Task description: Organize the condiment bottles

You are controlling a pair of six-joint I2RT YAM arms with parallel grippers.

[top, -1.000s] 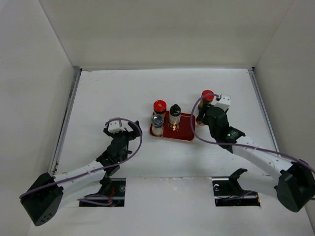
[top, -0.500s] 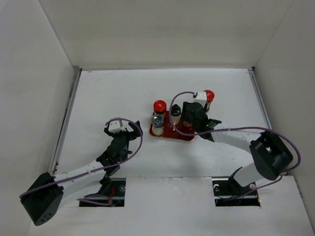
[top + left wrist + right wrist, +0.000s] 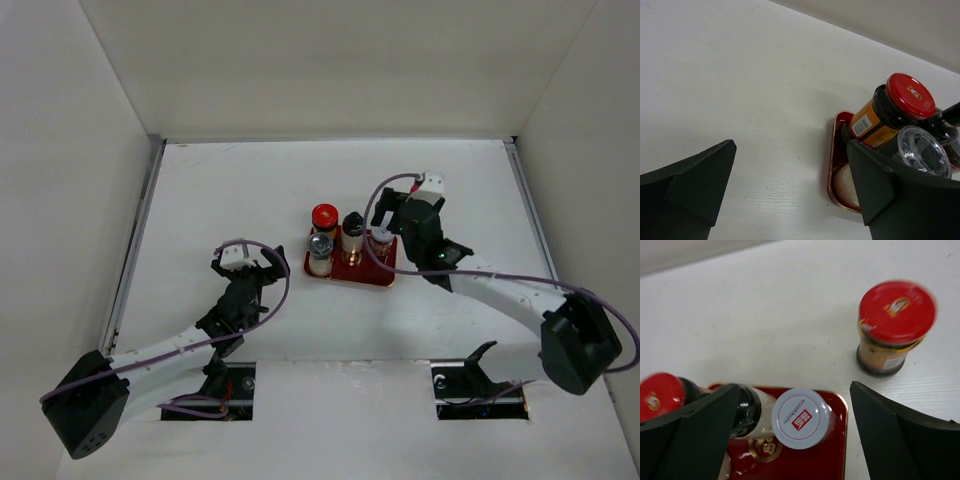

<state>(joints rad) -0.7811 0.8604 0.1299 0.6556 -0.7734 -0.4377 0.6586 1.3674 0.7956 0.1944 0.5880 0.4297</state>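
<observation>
The left end effector (image 3: 247,268) hangs over the white table (image 3: 230,190), left of the flat red rectangular tray (image 3: 374,273). Its fingers are spread wide and hold nothing. Four small glass condiment jars stand on the tray: a red-capped jar with brown contents (image 3: 324,217) at the far left corner, a clear-topped jar (image 3: 320,246) in front of it, a black-capped jar (image 3: 353,226) mid-tray, and a white-lidded jar (image 3: 801,418) at the right end. The right end effector (image 3: 795,440) is above this last jar, with its fingers wide apart on either side and gripping nothing. A second red-capped jar (image 3: 895,315) stands on the table near the tray's right end.
</observation>
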